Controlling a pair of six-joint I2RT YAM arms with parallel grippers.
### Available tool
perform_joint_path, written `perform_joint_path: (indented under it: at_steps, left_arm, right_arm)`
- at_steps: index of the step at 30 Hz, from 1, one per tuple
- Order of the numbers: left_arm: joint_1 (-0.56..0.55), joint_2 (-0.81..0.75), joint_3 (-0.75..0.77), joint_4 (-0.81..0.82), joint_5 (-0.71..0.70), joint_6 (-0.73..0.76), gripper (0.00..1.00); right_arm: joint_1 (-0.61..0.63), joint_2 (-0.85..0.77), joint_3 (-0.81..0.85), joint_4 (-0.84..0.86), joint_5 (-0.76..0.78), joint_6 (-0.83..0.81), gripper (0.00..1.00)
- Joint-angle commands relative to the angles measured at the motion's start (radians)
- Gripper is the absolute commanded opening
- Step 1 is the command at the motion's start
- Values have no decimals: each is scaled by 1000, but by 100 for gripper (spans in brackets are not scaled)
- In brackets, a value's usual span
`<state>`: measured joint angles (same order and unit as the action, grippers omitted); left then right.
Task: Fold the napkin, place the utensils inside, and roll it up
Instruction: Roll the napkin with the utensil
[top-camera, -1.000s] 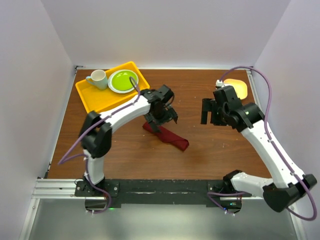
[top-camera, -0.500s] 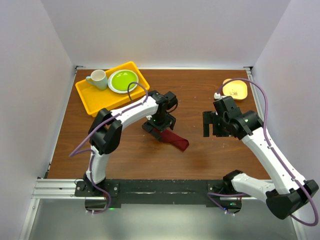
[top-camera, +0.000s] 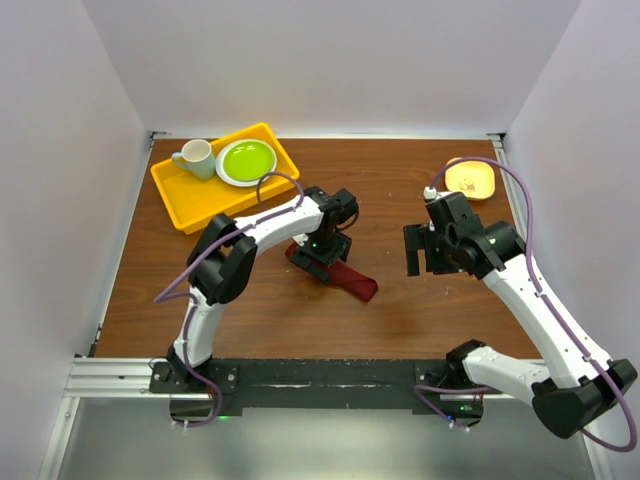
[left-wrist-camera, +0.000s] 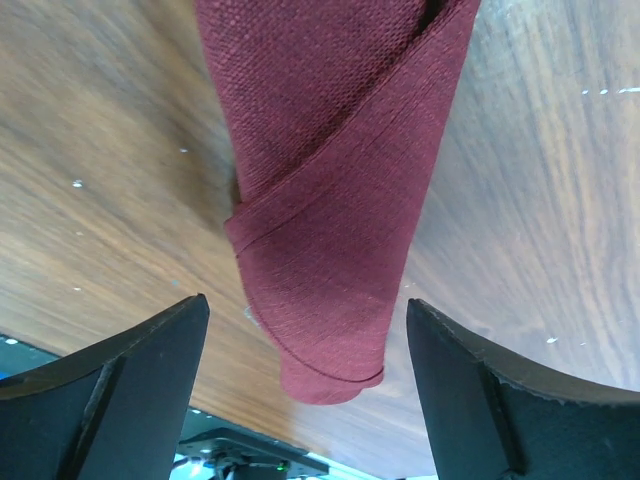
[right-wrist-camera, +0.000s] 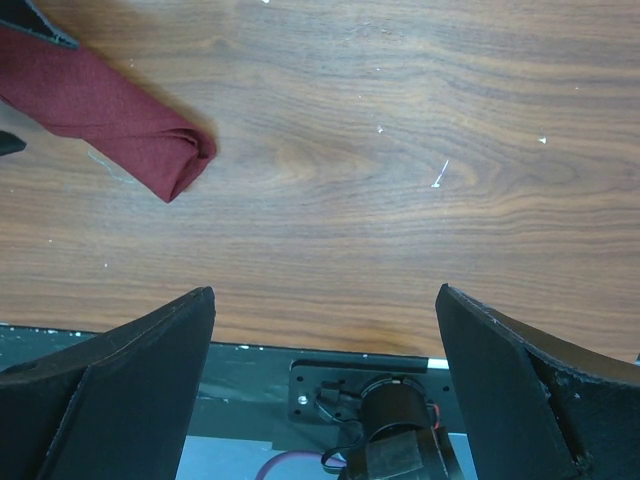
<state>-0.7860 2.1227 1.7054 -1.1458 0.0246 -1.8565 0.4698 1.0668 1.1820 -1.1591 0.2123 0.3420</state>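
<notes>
On the brown wooden tabletop, a dark red cloth napkin lies rolled into a narrow, slanting bundle, and everything else is placed from it. The top camera shows its far-left end under the left gripper, and its near-right end lies bare on the wood. In the left wrist view the napkin shows overlapping diagonal folds and a rounded end. The left gripper straddles that end with both black fingers spread wide, and a strip of wood shows between each finger and the cloth, so it grips nothing. To the right of the napkin, well apart from it, the right gripper hangs over bare wood. In its wrist view the right gripper has its jaws fully parted and empty, with the napkin at the upper left. Far-left of the napkin a yellow plastic tray holds a round green plate and a pale mug. Far-right of the napkin sits a small yellow dish.
</notes>
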Motion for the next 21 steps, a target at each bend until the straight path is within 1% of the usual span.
perform_joint_path:
  at_steps: [1,3,7,13,15,18,19,21]
  left_arm:
    - [-1,14,3,14,-22,-58,84]
    - [-2,17,-9,15,-22,-69,81]
    - [-1,3,-59,46,-15,-87,79]
    - [2,0,-105,81,-18,-107,72]
    - [5,-1,-116,87,-20,-121,63]
    - [13,-6,-122,98,-22,-125,59]
    - [16,-7,-125,98,-44,-127,53]
    - [24,-21,-145,104,-52,-130,49]
  right_arm:
    - [15,-7,13,-1,-11,-21,96]
    - [21,-8,13,1,-10,-21,97]
    - [26,-4,15,-2,-8,-23,96]
    - [32,-1,11,4,-11,-24,97]
    - [30,2,11,2,-14,-23,96]
    - [32,4,10,2,-13,-23,96]
    - [32,2,11,2,-13,-23,97]
    - [33,4,11,2,-13,-23,96]
